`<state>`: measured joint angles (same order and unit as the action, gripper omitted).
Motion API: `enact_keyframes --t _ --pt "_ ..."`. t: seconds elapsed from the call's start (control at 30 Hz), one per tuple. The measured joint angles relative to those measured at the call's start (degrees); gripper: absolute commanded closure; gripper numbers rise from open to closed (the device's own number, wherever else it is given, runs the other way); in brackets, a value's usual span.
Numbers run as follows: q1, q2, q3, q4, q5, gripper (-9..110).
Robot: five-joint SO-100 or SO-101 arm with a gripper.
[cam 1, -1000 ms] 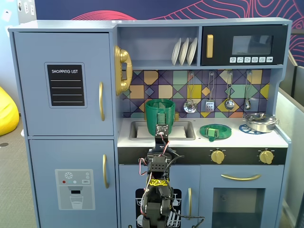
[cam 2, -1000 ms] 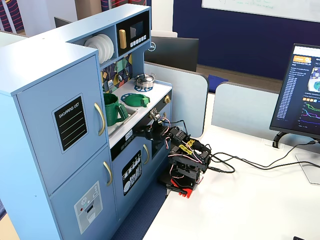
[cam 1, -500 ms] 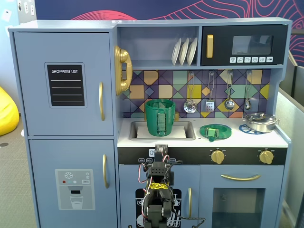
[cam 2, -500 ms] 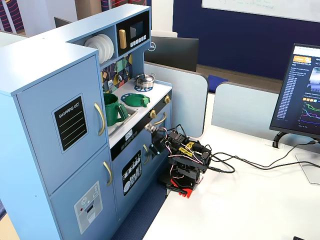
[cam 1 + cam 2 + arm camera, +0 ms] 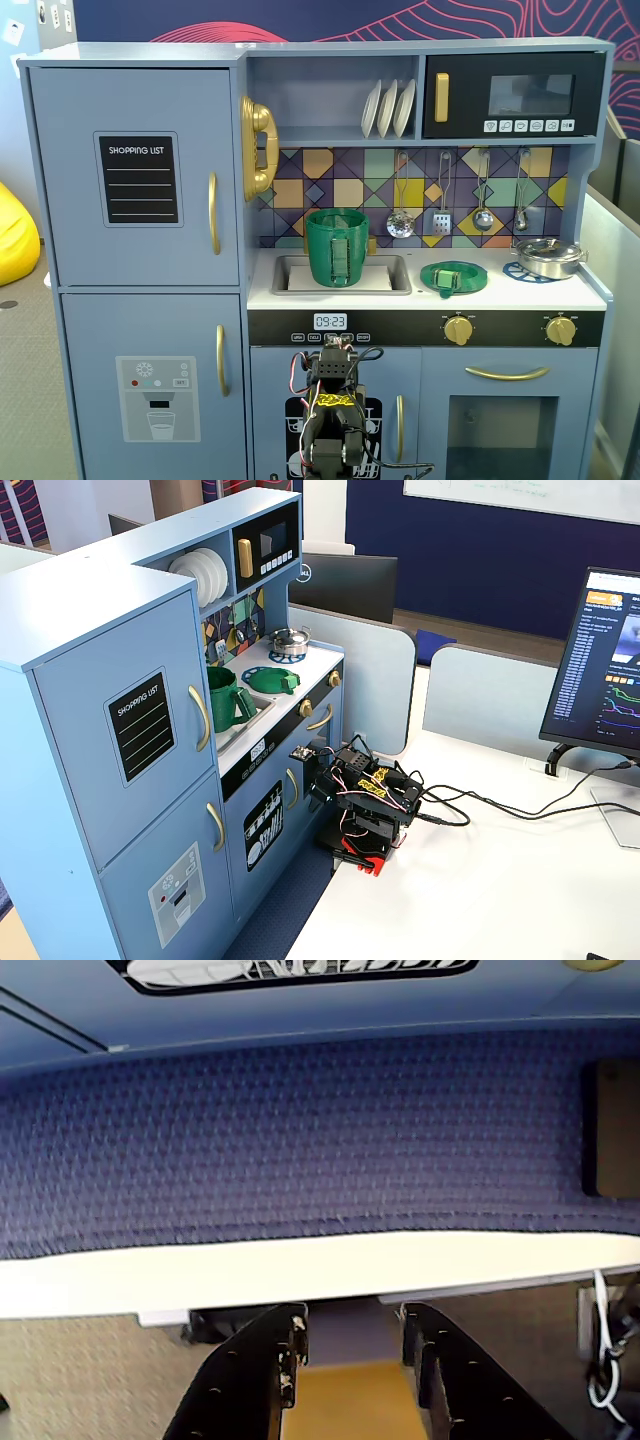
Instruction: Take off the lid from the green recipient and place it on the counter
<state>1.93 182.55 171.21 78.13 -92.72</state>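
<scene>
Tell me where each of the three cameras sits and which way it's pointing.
A fixed view: straight in front of the toy kitchen, facing the green recipient in the sink and the lid on the counter; the folded arm shows at bottom centre.
Wrist view: on the arm, looking down past the open gripper at blue carpet.
A fixed view: high, off to one side, facing kitchen and desk; whole arm shows.
Both fixed views share recipient, lid, pot.
</scene>
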Motion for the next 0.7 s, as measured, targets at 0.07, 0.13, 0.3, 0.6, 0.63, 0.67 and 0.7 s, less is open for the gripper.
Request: enact_keyframes --t 0.07,0.13,0.3,0.6,0.63,0.67,0.7 --pt "0.0 0.0 -0.4 0.0 2.5 99" --pt "0.3 0.0 -0.5 0.0 3.5 99" --pt "0.4 0.1 -0.5 -0.1 4.1 99" --pt "0.4 0.1 -0.5 -0.1 4.1 99" --pt "0.4 0.1 -0.5 -0.1 4.1 99" --pt "0.4 0.1 -0.5 -0.1 4.1 99" --pt "0.4 0.1 -0.5 -0.1 4.1 99"
